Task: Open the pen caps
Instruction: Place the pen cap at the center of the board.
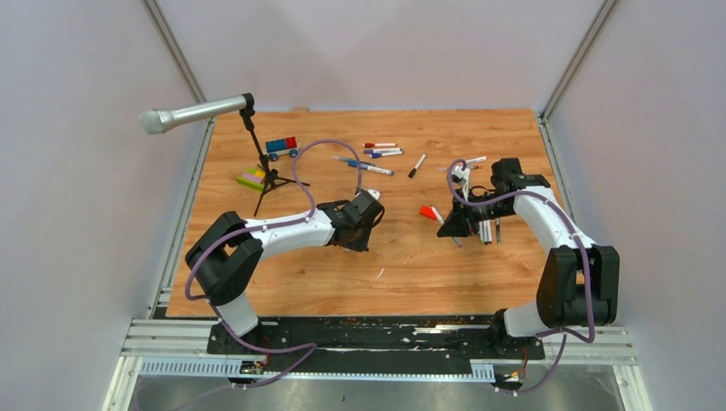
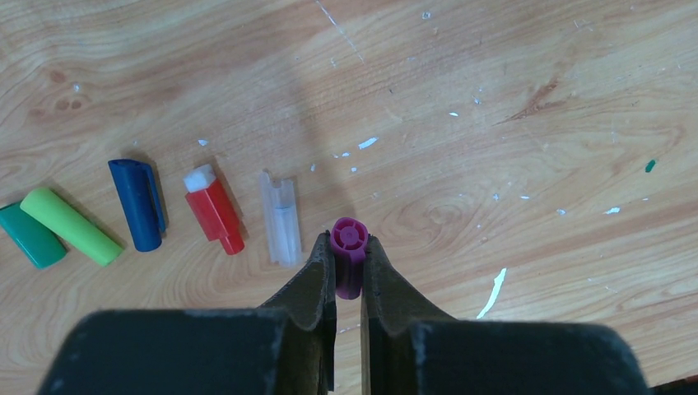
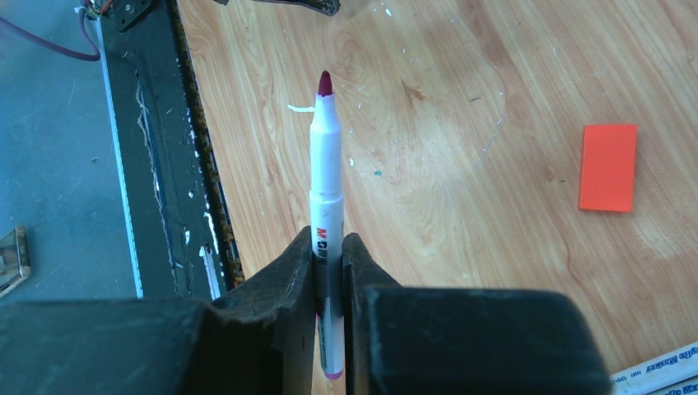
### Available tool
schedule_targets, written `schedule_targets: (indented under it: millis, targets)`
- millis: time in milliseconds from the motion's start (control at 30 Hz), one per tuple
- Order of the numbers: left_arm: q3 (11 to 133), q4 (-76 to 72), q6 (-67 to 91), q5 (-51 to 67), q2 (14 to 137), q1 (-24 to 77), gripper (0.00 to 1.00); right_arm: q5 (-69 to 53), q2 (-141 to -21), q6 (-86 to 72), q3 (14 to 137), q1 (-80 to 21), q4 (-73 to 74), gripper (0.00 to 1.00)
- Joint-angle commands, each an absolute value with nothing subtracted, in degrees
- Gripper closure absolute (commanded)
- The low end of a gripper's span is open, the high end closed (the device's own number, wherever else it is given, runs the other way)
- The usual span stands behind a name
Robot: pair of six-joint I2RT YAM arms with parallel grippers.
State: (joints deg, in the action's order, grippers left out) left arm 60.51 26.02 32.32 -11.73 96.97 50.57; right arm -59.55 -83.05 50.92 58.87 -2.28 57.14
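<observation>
Purple cap pinched in left hand; uncapped pen clamped in right hand.

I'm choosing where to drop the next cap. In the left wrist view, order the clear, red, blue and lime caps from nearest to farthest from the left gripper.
1. clear cap, just left of the jaws of the left gripper
2. red cap, further left
3. blue cap, left again
4. lime cap, by the left edge
</observation>
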Motion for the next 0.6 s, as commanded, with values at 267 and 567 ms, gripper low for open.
schedule_targets:
  millis: [267,567]
  targets:
    - [62.8,26.4,31.0,-12.4,98.5,50.9,0.80,-60.5,-82.7,52.7,58.7,-1.7,56.6,1.00]
    - [62.8,26.4,31.2,-13.1,96.2,50.9,0.70,-60.5,-82.7,52.8,58.8,-1.5,56.6,1.00]
